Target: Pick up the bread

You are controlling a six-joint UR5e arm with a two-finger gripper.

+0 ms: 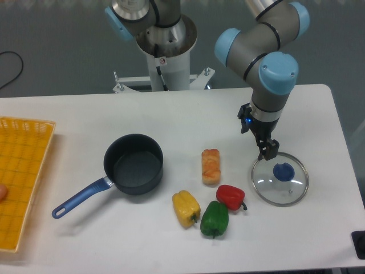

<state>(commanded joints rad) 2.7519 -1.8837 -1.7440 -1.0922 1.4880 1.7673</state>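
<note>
- White table [68, 117] carries everything, so that's the biggest thing to place stuff against.
- Yellow mesh basket [20, 177] sits right at the left edge, well apart from the action.
- Dark pot [134, 164] with a blue handle sits around the middle, handle pointing toward the front-left corner.
- Glass lid [280, 178] with a blue knob lies flat near the right edge, and the gripper [269, 150] hangs just over its back rim.
- Gripper fingers are wide apart with nothing between them.
- Bread [211, 166] is lying between the pot and the lid, nothing touching it. From the gripper it's off toward the left edge and a touch nearer the front edge, with no object in the way.
- Its long axis runs roughly back-to-front, so I'd guess the fingers want to close across the short side, left-to-right.
- Three peppers cluster just in front of the bread: yellow pepper [186, 208], green pepper [214, 218], red pepper [230, 196]. Red one's nearest the loaf, so watch that on the way down.
- Writing or brands: none I can read; there's a small round sticker on the arm's base, too tiny to make out.
</note>
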